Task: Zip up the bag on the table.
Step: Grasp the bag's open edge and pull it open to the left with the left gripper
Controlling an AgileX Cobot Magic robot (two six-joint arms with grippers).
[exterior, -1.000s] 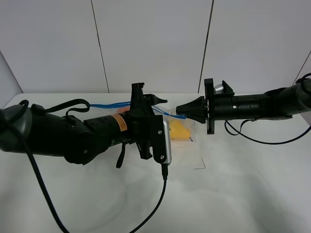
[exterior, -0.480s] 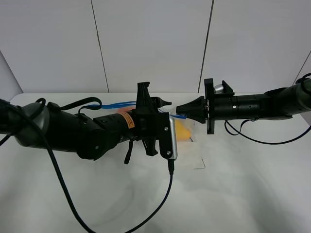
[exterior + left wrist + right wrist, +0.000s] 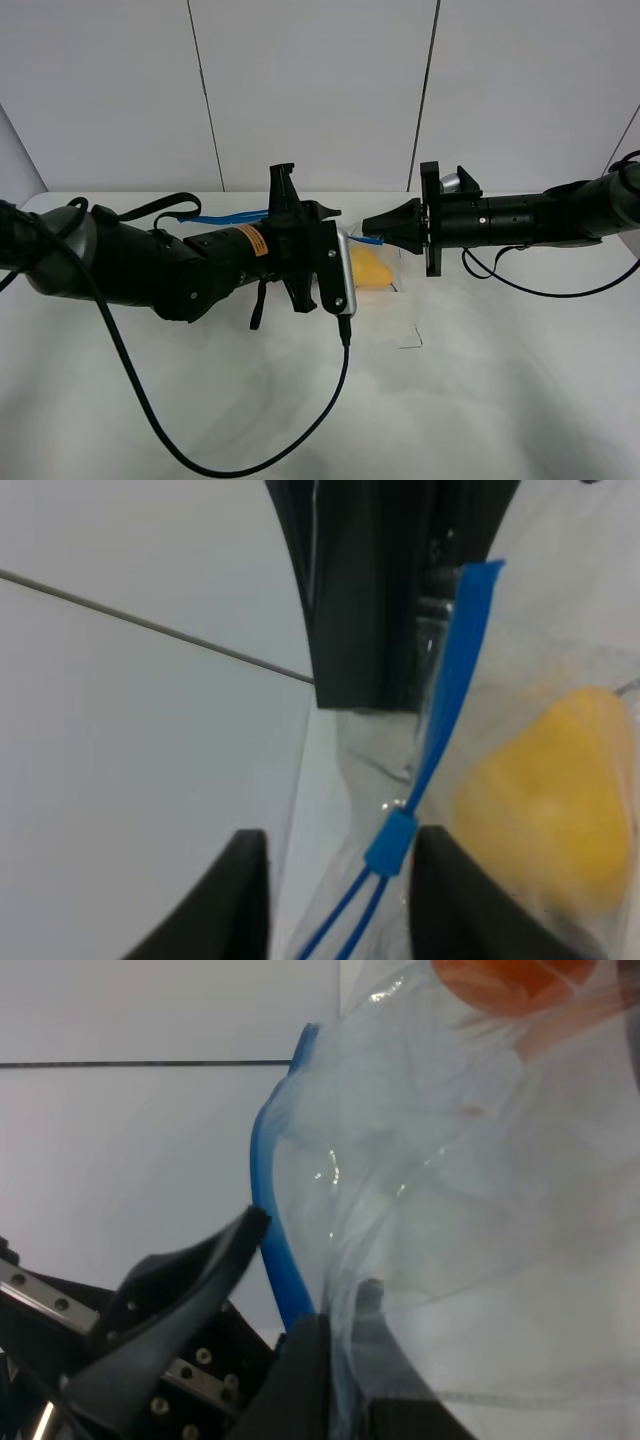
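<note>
The clear bag [image 3: 388, 262] lies on the white table [image 3: 480, 390] at mid-rear, mostly hidden behind my left arm. A yellow fruit [image 3: 368, 270] shows through it. Its blue zipper strip [image 3: 225, 216] runs between the two grippers. My right gripper [image 3: 368, 233] is shut on the strip's end [image 3: 283, 1290]; an orange fruit [image 3: 510, 980] shows through the plastic. My left gripper [image 3: 305, 205] is open, its fingers on either side of the blue slider [image 3: 390, 840]. The strip is joined on one side of the slider and split in two on the other. A yellow fruit [image 3: 545, 800] sits beside it.
A black cable [image 3: 335, 410] hangs from my left wrist camera and loops over the table's front. White wall panels [image 3: 310, 90] stand behind the table. A small dark mark [image 3: 412, 343] is on the table by the bag.
My left gripper moved right along the strip half a second ago and has now come back left to about where it was. The right arm has not moved.
</note>
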